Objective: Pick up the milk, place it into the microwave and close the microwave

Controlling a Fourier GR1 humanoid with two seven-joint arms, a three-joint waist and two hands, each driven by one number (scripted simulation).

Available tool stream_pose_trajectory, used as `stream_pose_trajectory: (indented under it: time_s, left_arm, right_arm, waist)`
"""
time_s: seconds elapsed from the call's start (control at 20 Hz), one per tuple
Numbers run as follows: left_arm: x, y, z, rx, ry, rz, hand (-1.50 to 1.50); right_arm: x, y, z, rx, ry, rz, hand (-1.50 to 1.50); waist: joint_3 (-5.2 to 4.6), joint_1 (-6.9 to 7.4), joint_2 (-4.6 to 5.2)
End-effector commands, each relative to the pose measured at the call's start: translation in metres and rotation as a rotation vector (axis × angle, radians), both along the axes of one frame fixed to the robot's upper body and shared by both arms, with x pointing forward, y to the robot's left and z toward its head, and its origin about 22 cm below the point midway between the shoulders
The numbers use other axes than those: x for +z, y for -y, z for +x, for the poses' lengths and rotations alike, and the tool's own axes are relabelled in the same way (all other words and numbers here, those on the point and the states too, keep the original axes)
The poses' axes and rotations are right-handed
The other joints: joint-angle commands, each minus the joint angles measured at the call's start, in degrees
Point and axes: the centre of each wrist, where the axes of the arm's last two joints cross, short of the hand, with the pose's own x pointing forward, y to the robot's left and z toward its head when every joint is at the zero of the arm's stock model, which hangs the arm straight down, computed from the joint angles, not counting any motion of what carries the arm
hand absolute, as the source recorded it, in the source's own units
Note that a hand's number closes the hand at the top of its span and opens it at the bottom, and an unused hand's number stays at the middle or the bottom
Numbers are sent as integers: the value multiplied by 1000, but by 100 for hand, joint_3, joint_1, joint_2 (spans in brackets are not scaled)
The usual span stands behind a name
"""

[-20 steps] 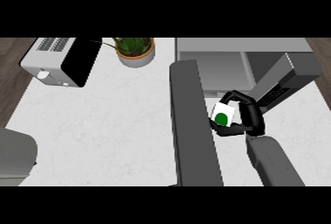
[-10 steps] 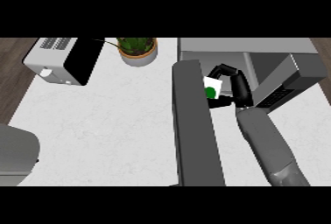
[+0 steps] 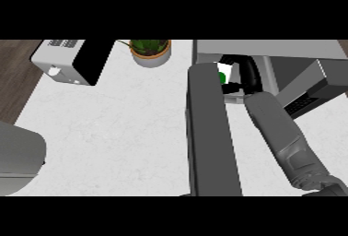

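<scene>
The milk, a small white carton with a green mark, is held at the mouth of the microwave at the top right. My right hand is curled round it from the right and hides most of it. The right forearm runs up from the lower right corner. The microwave's dark grey door stands open and stretches toward me, just left of the hand and carton. My left hand does not show.
A white and black toaster stands at the back left. A potted plant sits next to the microwave's left side. A grey rounded shape fills the lower left edge. White counter lies left of the door.
My right hand has carried the milk farther from me, along the open door and up to the microwave's mouth. The forearm has stretched out behind it.
</scene>
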Motion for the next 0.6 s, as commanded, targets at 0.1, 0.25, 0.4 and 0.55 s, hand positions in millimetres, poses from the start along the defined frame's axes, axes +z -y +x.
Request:
stream_pose_trajectory:
  time_s: [0.1, 0.25, 0.4, 0.55]
  left_arm:
    - [3, 1, 11, -17, 0, -10, -150]
    - [-11, -9, 11, -31, 3, -10, -150]
    - [-7, 3, 9, -49, -1, 3, -150]
    - [-7, 8, 22, -47, 3, -18, -150]
  right_arm:
    - [-1, 14, 5, -74, 32, -41, 150]
    - [18, 20, 15, -180, 65, -92, 150]
    - [37, 25, 23, -246, 151, -147, 150]
    - [32, 36, 21, -236, 174, -231, 150]
  waist:
    - [10, 119, 75]
    - [1, 224, 107]
    - [8, 351, 141]
    - [13, 326, 203]
